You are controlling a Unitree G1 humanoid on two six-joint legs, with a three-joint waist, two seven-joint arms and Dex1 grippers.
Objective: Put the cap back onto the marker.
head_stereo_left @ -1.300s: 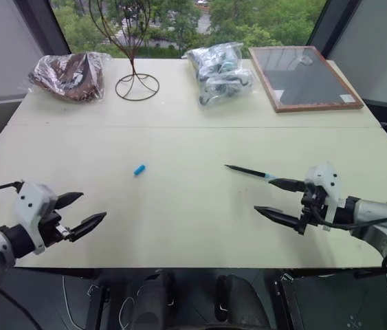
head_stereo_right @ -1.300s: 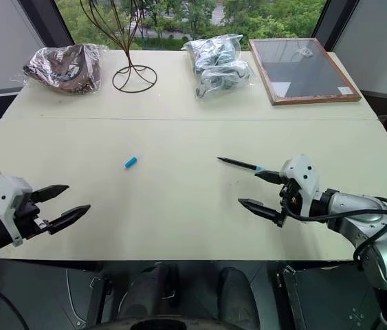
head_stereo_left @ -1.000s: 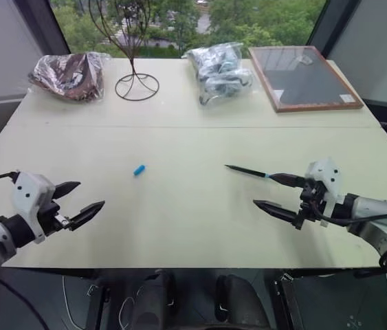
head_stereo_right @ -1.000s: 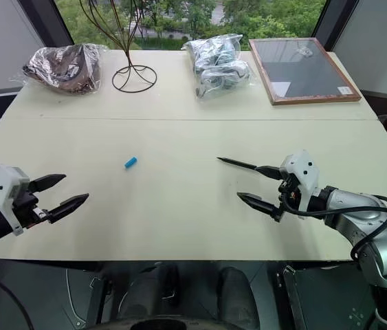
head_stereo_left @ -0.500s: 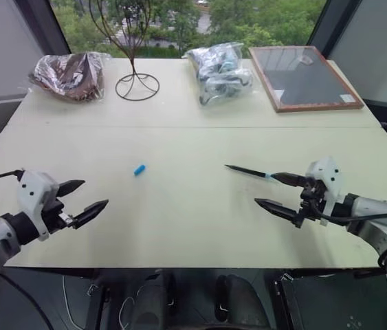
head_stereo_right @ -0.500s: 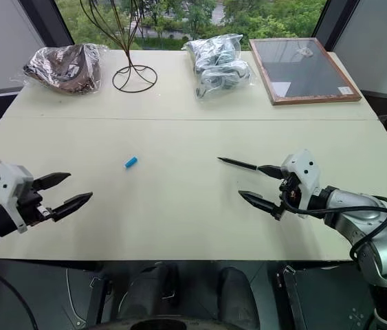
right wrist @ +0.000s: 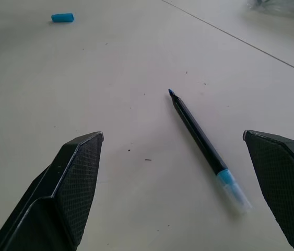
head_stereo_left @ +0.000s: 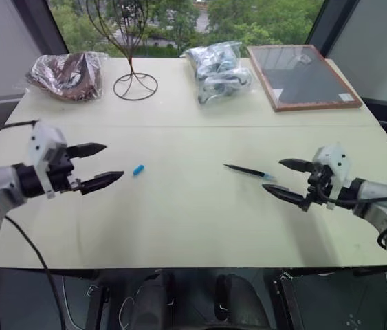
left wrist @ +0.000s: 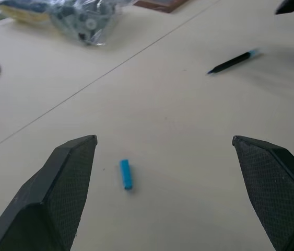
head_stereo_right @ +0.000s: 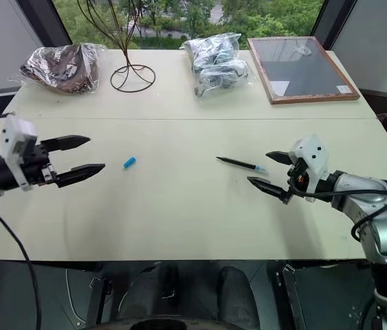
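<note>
the wire stand (head_stereo_left: 135, 75) is cut off by the top edge.

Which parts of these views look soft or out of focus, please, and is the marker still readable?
Left wrist view: the marker looks soft, while the cap is fairly crisp. Right wrist view: the marker's pale end blurs; its tip is clear. Head views: both are readable.

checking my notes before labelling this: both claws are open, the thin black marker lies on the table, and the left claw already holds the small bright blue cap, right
Not quite. The small bright blue plastic cap is not held: in the left wrist view it lies on the cream table, between and apart from the left claw's open fingers. The rest stands: the right claw is open too, and the thin black marker lies on the table.
</note>
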